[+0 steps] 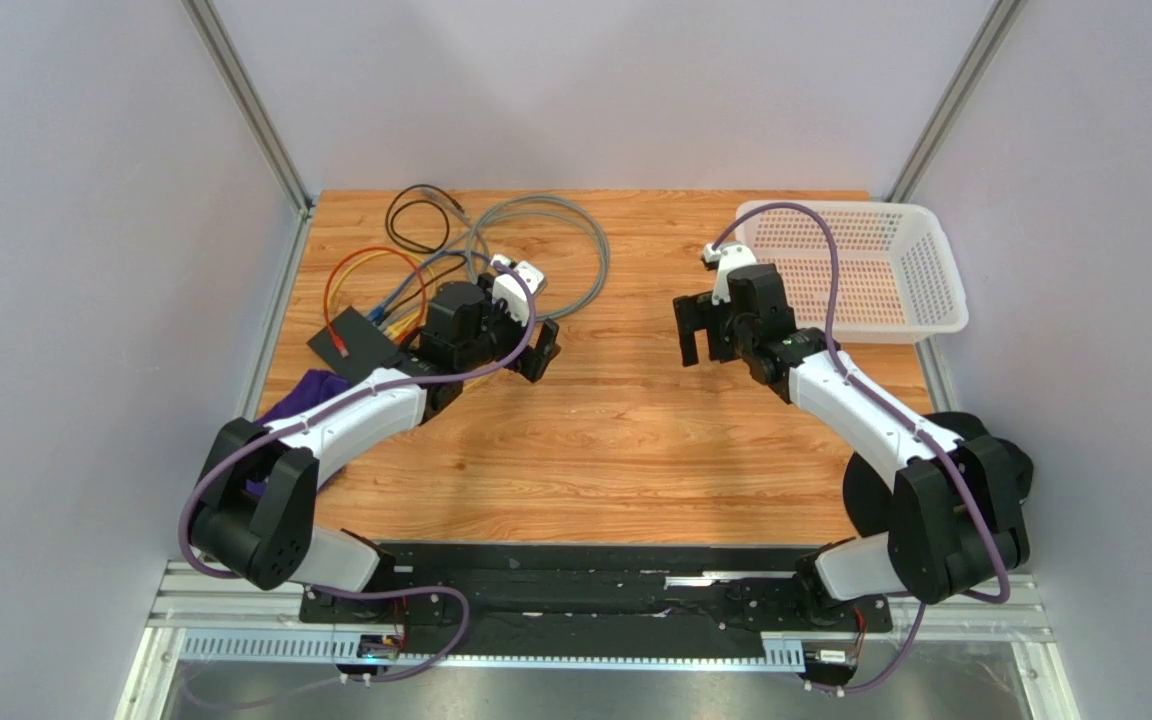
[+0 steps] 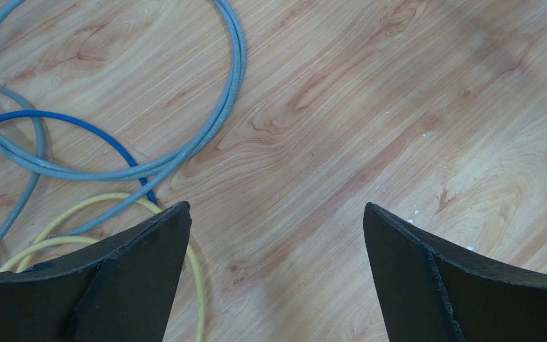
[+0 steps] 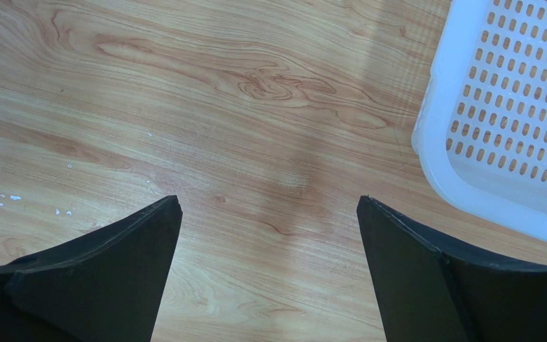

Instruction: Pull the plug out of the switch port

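I logged both jaws apart: left gripper [image 2: 276, 214] beside the cables [image 2: 238, 64], switch [image 1: 355, 339] further left; right gripper [image 3: 269, 206] beside basket [image 3: 430, 149]

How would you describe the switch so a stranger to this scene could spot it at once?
On the wooden table, look far left, where coloured cables lie looped. At that tangle's near-left edge, just beyond a purple cloth, sits the switch. It is the only flat black rectangular box there, with cables entering one edge.

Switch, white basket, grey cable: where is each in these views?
switch [image 1: 364, 336], top external view, its flat black top.
white basket [image 1: 935, 279], top external view, its right wall.
grey cable [image 2: 240, 64], left wrist view, outer loop's right side.
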